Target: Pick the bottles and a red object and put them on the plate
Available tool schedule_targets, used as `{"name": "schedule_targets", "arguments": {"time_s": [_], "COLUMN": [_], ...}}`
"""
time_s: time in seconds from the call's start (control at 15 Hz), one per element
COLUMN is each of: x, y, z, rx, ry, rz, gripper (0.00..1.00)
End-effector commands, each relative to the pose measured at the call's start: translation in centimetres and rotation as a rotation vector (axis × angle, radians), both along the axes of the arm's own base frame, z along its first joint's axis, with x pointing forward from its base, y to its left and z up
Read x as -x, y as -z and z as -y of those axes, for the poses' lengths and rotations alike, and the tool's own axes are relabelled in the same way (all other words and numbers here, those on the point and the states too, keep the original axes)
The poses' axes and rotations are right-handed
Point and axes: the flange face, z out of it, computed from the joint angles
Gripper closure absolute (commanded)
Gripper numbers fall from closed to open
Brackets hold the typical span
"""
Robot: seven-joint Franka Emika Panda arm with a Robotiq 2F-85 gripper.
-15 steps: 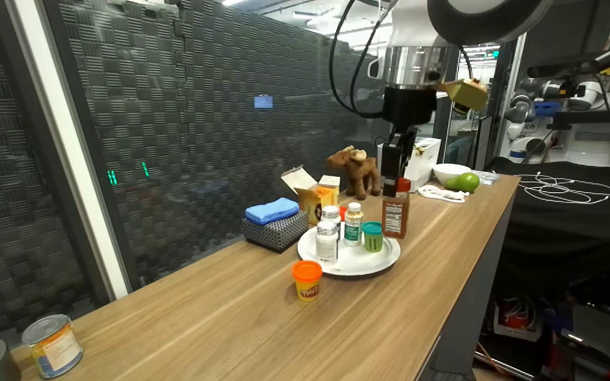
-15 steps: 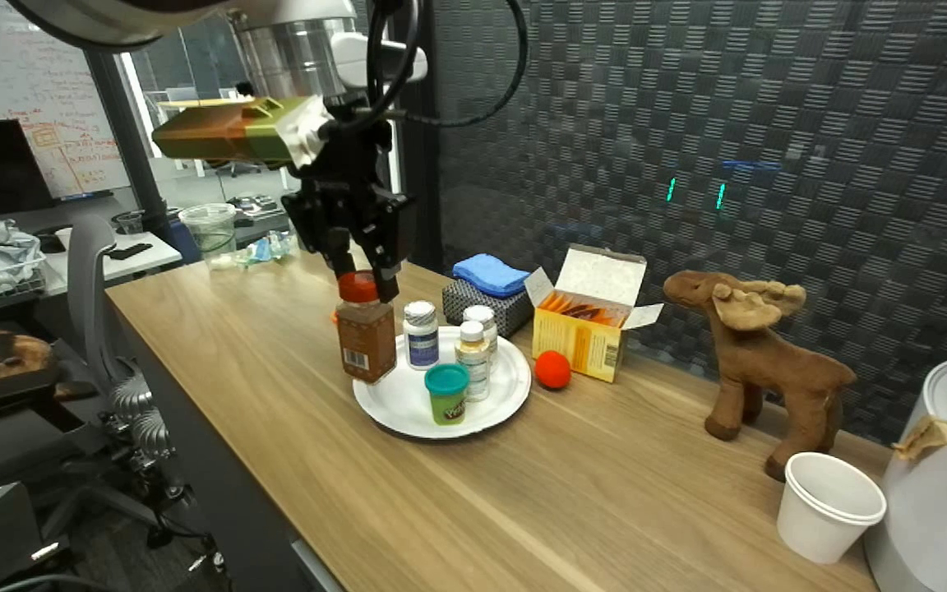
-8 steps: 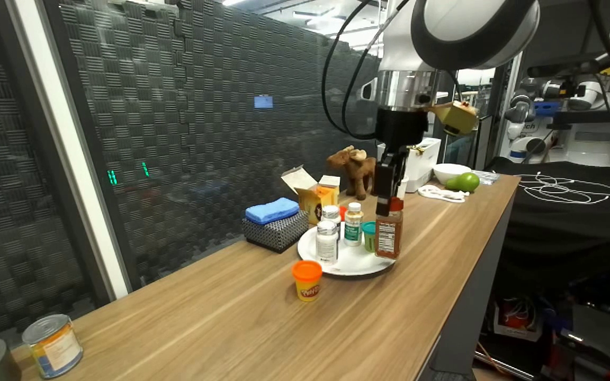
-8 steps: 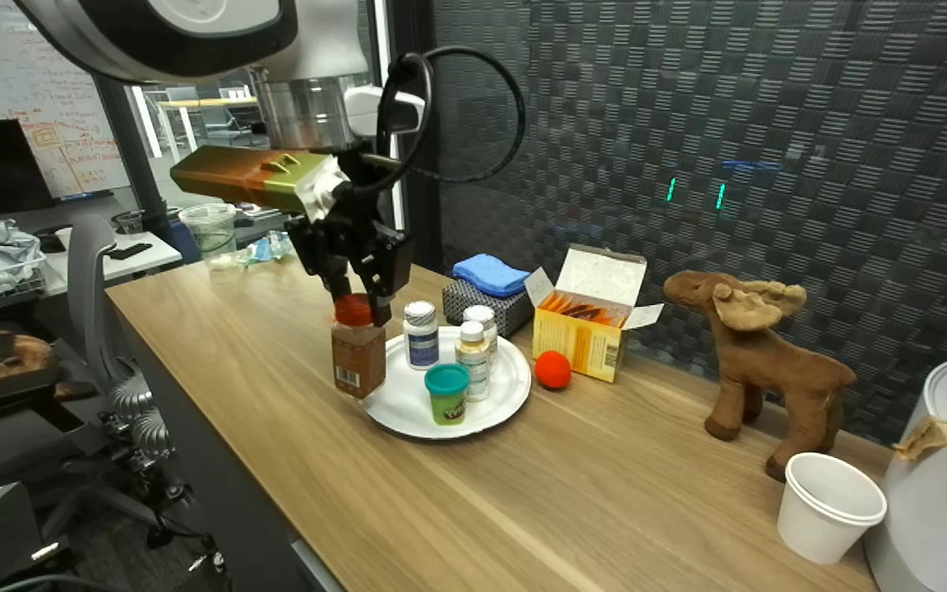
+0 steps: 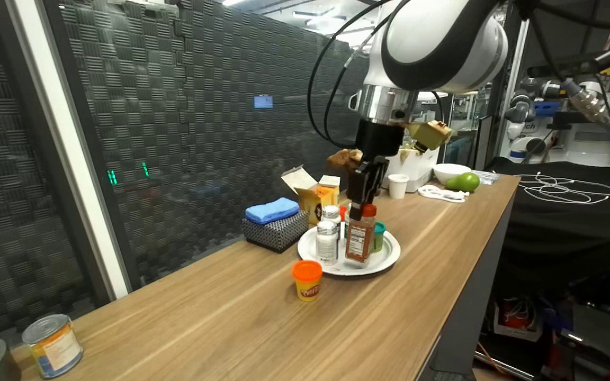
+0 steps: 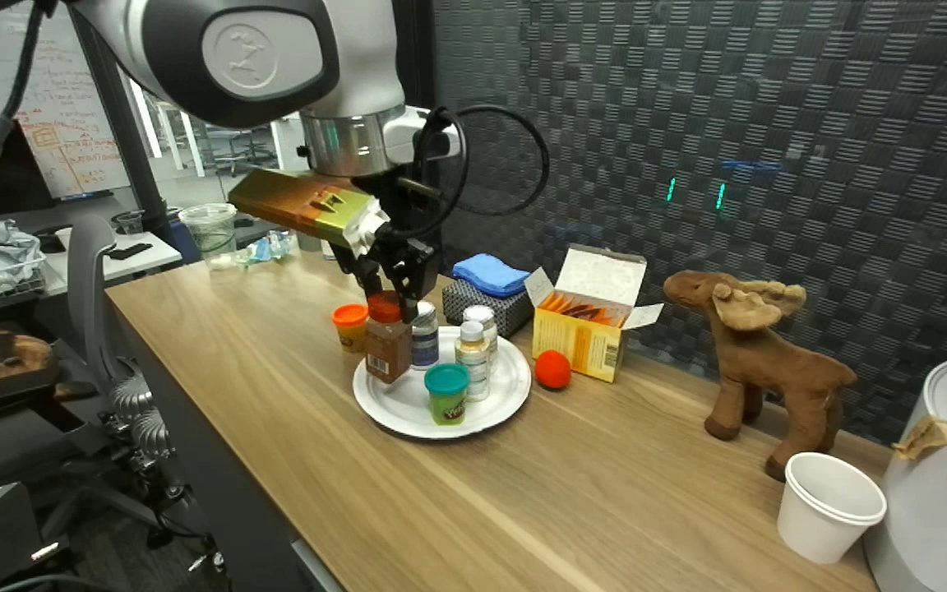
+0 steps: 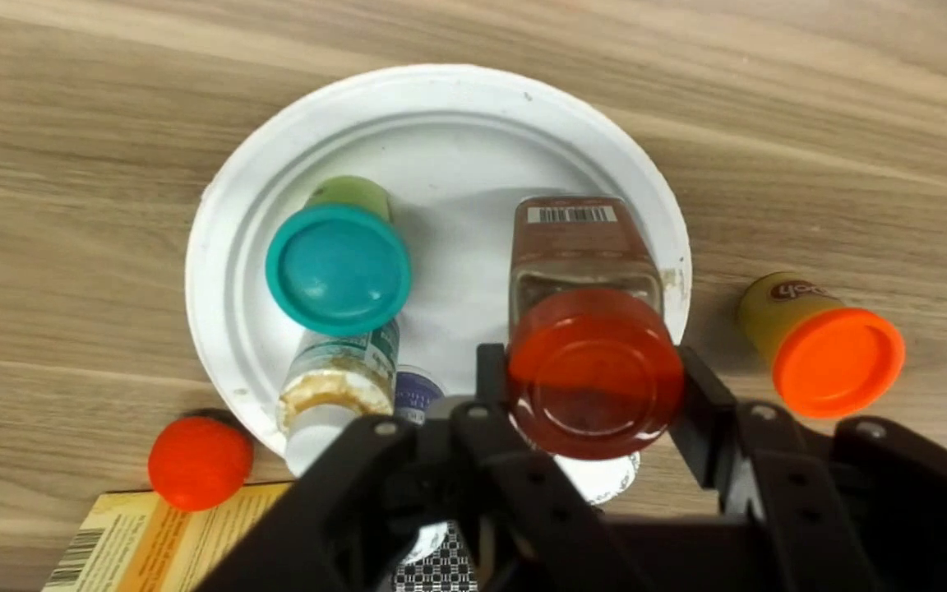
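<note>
The black two-finger gripper (image 7: 593, 376) is closed around the red cap of a square-sided clear jar with red-brown contents (image 6: 389, 352), one finger to each side. The jar is over the round, flat white plate (image 7: 461, 164) and leans slightly; contact at its base cannot be established. The step in hand is judged to be its placement.

Standing on the plate: a squat green tub with a teal lid (image 6: 447, 400), a white bottle showing a blue label (image 6: 424, 349), a second white bottle (image 6: 482, 316) and a pale bottle with a white cap (image 6: 473, 370). The small round red ball (image 6: 553, 370), presumed to be the red object, rests on the brown wooden table (image 6: 564, 493) just beside the plate.

Recommended: set the jar upright before its base meets the plate, keep it inboard of the rim, and lower it vertically, since landing on a corner could tip it. The blue-labelled bottle is the nearest hazard; the fingers should part only enough to free the cap, then rise straight up.
</note>
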Motion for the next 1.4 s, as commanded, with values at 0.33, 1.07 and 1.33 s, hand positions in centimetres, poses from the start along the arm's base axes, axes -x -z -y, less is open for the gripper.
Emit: {"name": "schedule_targets", "arguments": {"time_s": [0.33,1.07,1.33], "x": [-3.9,-4.7,-4.4], "y": [1.2,0.6,0.6], "z": [0.8,0.7,0.8], "rx": [0.036,0.122,0.126], "ry": [-0.002,-0.053,-0.061], "rz": [0.018,0.065,0.056], "gripper": [0.75,0.75,0.11]}}
